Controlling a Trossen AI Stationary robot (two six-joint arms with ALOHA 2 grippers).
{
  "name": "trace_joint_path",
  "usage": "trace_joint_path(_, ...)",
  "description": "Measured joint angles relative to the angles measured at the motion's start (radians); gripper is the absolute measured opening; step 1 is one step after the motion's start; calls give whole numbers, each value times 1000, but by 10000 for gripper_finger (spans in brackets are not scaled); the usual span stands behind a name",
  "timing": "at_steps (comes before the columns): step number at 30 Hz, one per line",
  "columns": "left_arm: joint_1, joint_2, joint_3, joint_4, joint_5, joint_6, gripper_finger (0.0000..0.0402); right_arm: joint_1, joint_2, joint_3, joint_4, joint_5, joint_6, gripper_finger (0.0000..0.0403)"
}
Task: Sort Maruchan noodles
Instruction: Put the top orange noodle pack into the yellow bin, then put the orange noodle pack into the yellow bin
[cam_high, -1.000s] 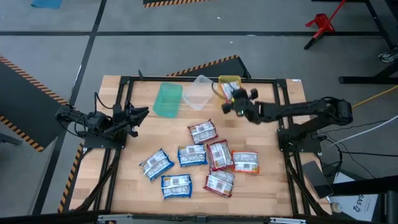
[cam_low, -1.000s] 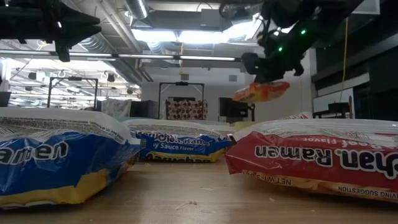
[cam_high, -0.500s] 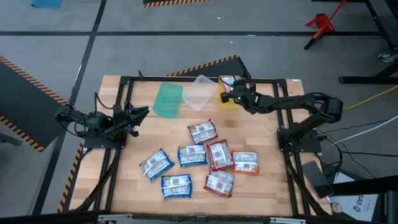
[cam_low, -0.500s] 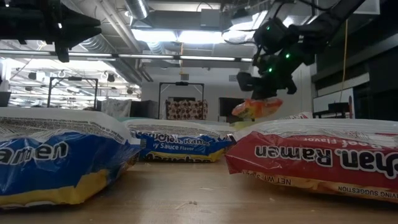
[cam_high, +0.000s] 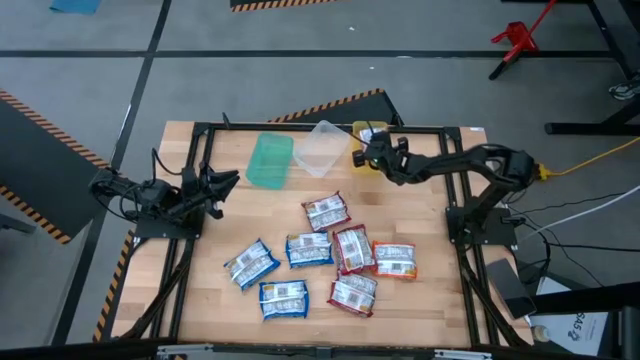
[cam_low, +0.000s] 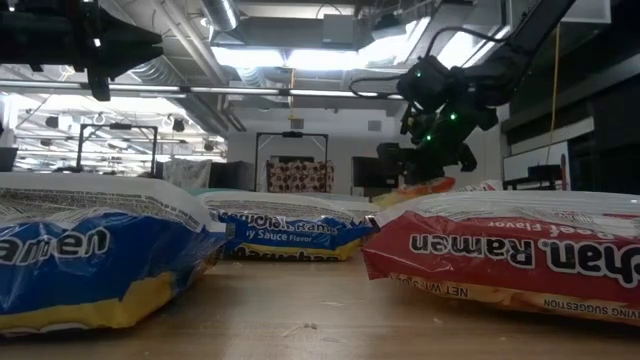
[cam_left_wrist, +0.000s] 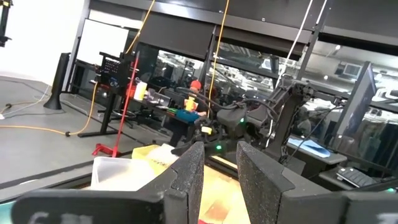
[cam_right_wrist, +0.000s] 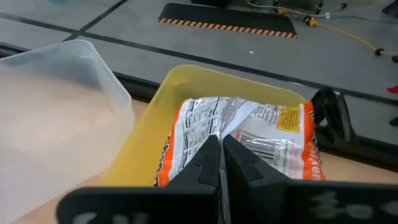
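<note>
My right gripper (cam_high: 363, 155) hangs over the yellow bin (cam_right_wrist: 230, 79) at the table's far edge, shut on an orange Maruchan noodle packet (cam_right_wrist: 273, 134) that lies inside the bin's walls with its printed back up. Several more packets, blue (cam_high: 309, 249), maroon (cam_high: 352, 249) and one orange (cam_high: 395, 260), lie flat on the table's middle and near part. My left gripper (cam_high: 228, 180) waits open at the table's left side, above the wood and touching nothing. My right gripper pinches a raised crease in the middle of the orange packet's back (cam_right_wrist: 216, 127) between its two shut fingers. The fingers slant down at it from the table's right side. The packet sits within the yellow bin; whether it rests on the bottom I cannot tell.
A clear bin (cam_high: 320, 148) stands right beside the yellow one, and a green bin (cam_high: 270, 160) beside that, all along the far edge. A black frame (cam_high: 300, 127) rims the table. Bare wood shows between the bins and the packets.
My right gripper has gone down and toward the table's far edge with the orange packet, staying shut on it. The packet, which hung clear in the air, now sits down inside the yellow bin.
</note>
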Motion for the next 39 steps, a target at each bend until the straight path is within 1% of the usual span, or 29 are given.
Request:
trace_joint_path(7, 0, 0, 0, 0, 0, 0, 90, -34, 16, 0, 2, -62, 2, 0)
trace_joint_path(12, 0, 0, 0, 0, 0, 0, 90, -34, 16, 0, 1, -65, 2, 2)
trace_joint_path(14, 0, 0, 0, 0, 0, 0, 90, -34, 16, 0, 1, -77, 1, 10)
trace_joint_path(17, 0, 0, 0, 0, 0, 0, 90, -34, 16, 0, 1, -87, -1, 38)
trace_joint_path(23, 0, 0, 0, 0, 0, 0, 90, -32, 10, 13, -9, -90, -26, 115)
trace_joint_path(26, 0, 0, 0, 0, 0, 0, 90, -21, -32, 37, -27, -143, -88, 143)
trace_joint_path(29, 0, 0, 0, 0, 0, 0, 90, 5, -114, 76, -127, -218, -159, 161)
trace_joint_path(33, 0, 0, 0, 0, 0, 0, 90, 70, -260, 127, -373, -339, -227, 176)
trace_joint_path(37, 0, 0, 0, 0, 0, 5, 90, 183, -418, 120, -592, -466, -239, 192)
trace_joint_path(39, 0, 0, 0, 0, 0, 17, 90, 262, -498, 95, -676, -506, -217, 200)
